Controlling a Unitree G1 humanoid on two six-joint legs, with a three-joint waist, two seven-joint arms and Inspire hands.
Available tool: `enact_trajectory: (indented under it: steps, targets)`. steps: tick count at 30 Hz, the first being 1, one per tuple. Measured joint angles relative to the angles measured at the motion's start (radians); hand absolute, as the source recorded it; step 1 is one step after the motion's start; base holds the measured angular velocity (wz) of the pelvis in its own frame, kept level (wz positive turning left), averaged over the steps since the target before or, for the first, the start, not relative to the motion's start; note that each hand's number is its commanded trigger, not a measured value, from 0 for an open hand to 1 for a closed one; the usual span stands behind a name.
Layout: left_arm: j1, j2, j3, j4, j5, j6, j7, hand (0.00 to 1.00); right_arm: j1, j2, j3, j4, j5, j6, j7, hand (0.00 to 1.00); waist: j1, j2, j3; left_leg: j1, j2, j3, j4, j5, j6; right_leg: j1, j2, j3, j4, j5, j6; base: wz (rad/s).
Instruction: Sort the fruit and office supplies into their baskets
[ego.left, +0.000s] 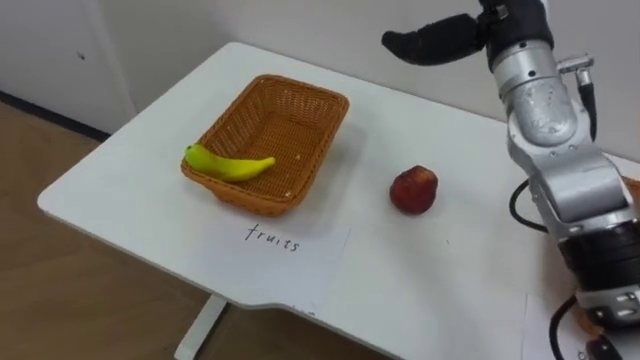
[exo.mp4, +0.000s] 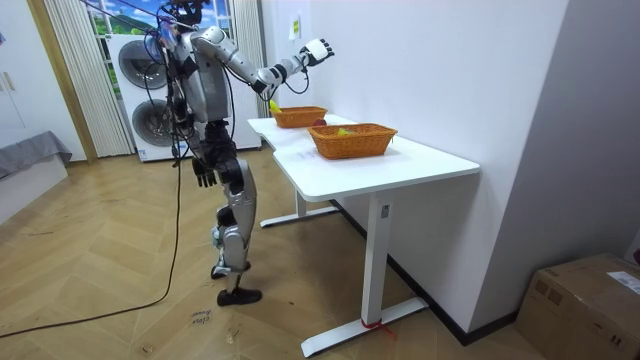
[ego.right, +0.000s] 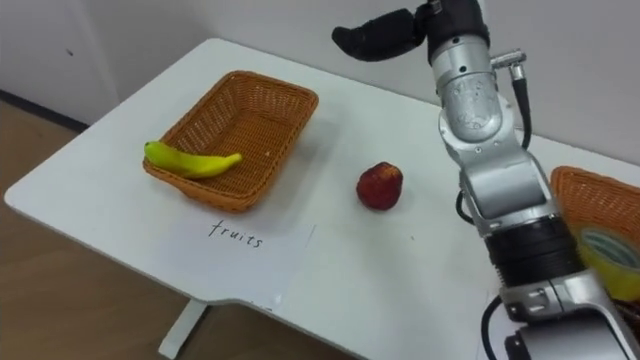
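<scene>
A wicker fruit basket (ego.right: 262, 112) stands on the white table (ego.right: 100, 180) above a paper label (ego.right: 245, 255). A yellow banana (ego.right: 190, 160) lies along the basket's front left rim. To the basket's right a red apple (ego.right: 380, 186) rests on the tabletop. My right hand (ego.right: 385, 35) hovers high over the table's far edge, beyond the apple, open and holding nothing. A second wicker basket (ego.right: 590, 195) at the right edge holds a yellow-green item (ego.right: 610, 255). In the room view my left hand (exo.mp4: 205, 175) hangs open by my hip.
I stand at the table's long side, across from the wall (exo.mp4: 420, 60). Two stacked washing machines (exo.mp4: 145, 90) are behind me and a cardboard box (exo.mp4: 590, 300) sits on the floor at the room view's right. The apple lies between the baskets.
</scene>
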Motion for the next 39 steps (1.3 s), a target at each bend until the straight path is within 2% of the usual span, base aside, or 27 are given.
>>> enact_trajectory:
  steps: [2, 7, 14, 21, 25, 27, 30, 36, 39]
  targets:
    - [0.001, -0.009, -0.001, -0.018, 0.001, 0.001, 0.001, 0.0, 0.021, 0.0, -0.002, 0.009, 0.078, 0.001, -0.013, 0.0, -0.02, 0.0, -0.0001, 0.003, 0.002, 0.001, -0.002, 0.0, 0.0, 0.001, 0.0, 0.001, 0.0, 0.0, 0.0, 0.0]
    - [0.0, -0.018, -0.026, -0.012, 0.0, 0.011, 0.003, 0.0, 0.057, 0.001, -0.003, 0.019, 0.089, 0.007, -0.012, 0.0, -0.042, -0.003, -0.0011, 0.002, 0.0, 0.004, 0.0, -0.001, 0.0, 0.001, -0.002, 0.0, 0.001, 0.0, 0.0, -0.02]
    - [0.0, -0.016, -0.044, -0.005, 0.0, 0.018, -0.001, 0.0, 0.101, 0.008, -0.002, 0.059, 0.066, 0.008, -0.013, 0.0, -0.048, -0.003, -0.0028, 0.0, 0.0, 0.004, 0.002, -0.001, 0.0, -0.002, -0.001, 0.001, 0.001, 0.0, 0.0, 0.0]
    - [0.028, -0.026, -0.06, -0.018, -0.001, 0.036, 0.003, 0.0, 0.107, 0.037, -0.002, 0.147, 0.077, 0.011, -0.036, 0.0, -0.043, 0.02, -0.015, 0.0, 0.001, 0.012, 0.003, 0.0, 0.0, -0.01, -0.002, 0.005, 0.002, 0.0, 0.0, -0.03]
    - [0.031, -0.037, -0.06, -0.029, -0.001, 0.036, 0.005, 0.0, 0.107, 0.041, -0.002, 0.169, 0.077, 0.011, -0.048, 0.0, -0.043, 0.034, -0.0084, -0.004, 0.002, 0.009, 0.002, 0.0, 0.0, -0.013, -0.002, 0.003, 0.002, 0.0, 0.0, 0.0]
    - [0.031, -0.043, -0.06, -0.029, -0.002, 0.036, 0.005, 0.0, 0.107, 0.042, -0.002, 0.172, 0.097, 0.011, -0.053, 0.0, -0.037, 0.036, -0.0075, -0.008, 0.002, 0.009, 0.001, 0.0, 0.0, -0.018, -0.002, 0.002, 0.004, 0.0, 0.0, 0.0]
    - [0.032, -0.045, -0.071, -0.027, -0.002, 0.036, 0.005, 0.0, 0.106, 0.042, -0.002, 0.2, 0.132, 0.01, -0.052, 0.0, -0.028, 0.034, -0.0078, -0.013, 0.002, 0.012, 0.004, 0.0, 0.0, -0.029, -0.003, 0.002, 0.009, 0.0, 0.0, 0.0]
    - [0.028, -0.045, -0.081, -0.004, -0.01, 0.032, 0.005, 0.0, 0.107, 0.049, 0.0, 0.262, 0.174, 0.011, -0.041, 0.0, -0.02, 0.028, -0.0027, -0.018, 0.001, 0.012, -0.001, 0.0, 0.001, -0.034, -0.005, 0.0, 0.013, 0.0, 0.0, 0.0]
    - [0.032, -0.046, -0.08, -0.005, -0.007, 0.031, 0.0, 0.0, 0.107, 0.049, 0.0, 0.258, 0.192, 0.01, -0.041, 0.0, -0.02, 0.022, -0.0053, -0.03, 0.0, 0.012, -0.007, 0.001, 0.001, -0.043, -0.006, -0.005, 0.013, -0.001, 0.001, 0.01]
